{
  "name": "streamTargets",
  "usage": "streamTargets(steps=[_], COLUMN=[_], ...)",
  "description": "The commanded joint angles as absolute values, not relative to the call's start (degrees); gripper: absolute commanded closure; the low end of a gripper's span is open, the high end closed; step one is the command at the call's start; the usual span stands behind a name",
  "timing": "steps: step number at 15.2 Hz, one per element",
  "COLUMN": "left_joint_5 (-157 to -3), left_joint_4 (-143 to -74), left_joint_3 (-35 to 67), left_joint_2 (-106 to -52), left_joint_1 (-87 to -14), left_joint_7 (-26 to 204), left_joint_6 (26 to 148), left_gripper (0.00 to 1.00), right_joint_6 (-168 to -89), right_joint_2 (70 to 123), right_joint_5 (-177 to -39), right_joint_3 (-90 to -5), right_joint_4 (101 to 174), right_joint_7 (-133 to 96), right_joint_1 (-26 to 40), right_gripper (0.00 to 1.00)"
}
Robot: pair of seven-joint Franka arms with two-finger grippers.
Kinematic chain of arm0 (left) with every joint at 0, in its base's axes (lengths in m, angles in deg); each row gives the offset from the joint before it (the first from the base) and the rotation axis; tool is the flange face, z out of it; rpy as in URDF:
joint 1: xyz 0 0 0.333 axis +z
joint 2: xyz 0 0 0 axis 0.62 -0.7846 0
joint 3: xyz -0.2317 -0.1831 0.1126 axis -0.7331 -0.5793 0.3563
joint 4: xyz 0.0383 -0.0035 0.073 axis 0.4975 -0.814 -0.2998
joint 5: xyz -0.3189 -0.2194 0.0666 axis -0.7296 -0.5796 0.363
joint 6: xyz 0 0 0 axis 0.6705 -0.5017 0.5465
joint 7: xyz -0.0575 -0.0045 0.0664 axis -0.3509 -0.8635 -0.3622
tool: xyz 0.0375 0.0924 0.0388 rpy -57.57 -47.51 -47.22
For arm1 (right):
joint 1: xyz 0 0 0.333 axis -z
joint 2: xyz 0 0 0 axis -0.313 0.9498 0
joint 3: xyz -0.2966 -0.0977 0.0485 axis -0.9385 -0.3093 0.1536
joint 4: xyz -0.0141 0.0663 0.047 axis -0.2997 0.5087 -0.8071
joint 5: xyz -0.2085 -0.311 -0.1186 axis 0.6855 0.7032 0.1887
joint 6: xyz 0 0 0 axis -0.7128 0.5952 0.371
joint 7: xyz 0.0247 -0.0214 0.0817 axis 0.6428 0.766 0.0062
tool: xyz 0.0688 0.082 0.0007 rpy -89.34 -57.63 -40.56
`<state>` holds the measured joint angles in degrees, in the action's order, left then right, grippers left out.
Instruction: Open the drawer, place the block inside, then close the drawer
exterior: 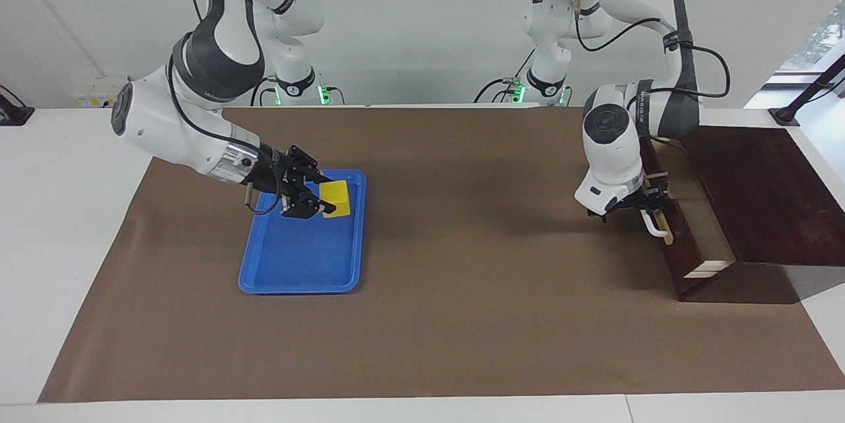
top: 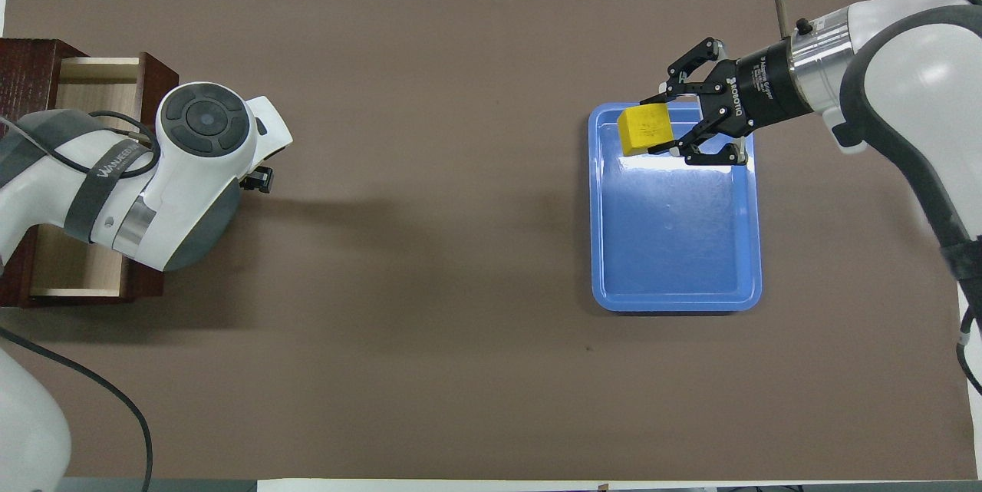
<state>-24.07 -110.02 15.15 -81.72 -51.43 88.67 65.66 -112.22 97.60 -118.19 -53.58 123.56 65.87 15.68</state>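
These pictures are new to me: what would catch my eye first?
Probably the yellow block, gripped in the right gripper just above the blue tray at the right arm's end of the table. Next, the dark drawer at the left arm's end, partly open and showing its pale inside, with the left gripper at its white handle.

Right gripper [exterior: 323, 200] raised, fingers clamped; left gripper [exterior: 650, 202] low, wrist bent downward.
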Motion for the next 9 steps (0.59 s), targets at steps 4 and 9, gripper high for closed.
streamTargets(steps=[4, 9], left_joint_5=[-26.4, -33.6], left_joint_4=[-110.3, -98.7], left_joint_3=[15.2, 15.3], left_joint_2=[-81.1, -80.6], left_joint_1=[-54.0, -53.5], left_joint_7=[88.9, 87.6], left_joint_6=[64.5, 54.2], left_gripper=[0.00, 0.00], right_joint_6=[-111.3, -111.2], right_joint_2=[96.5, 96.5], right_joint_5=[-117.1, -117.0], right_joint_3=[-53.2, -53.2], right_joint_4=[123.8, 123.8], right_joint_7=[67.5, 67.5], right_joint_1=[16.1, 16.1], right_gripper=[1.00, 1.00])
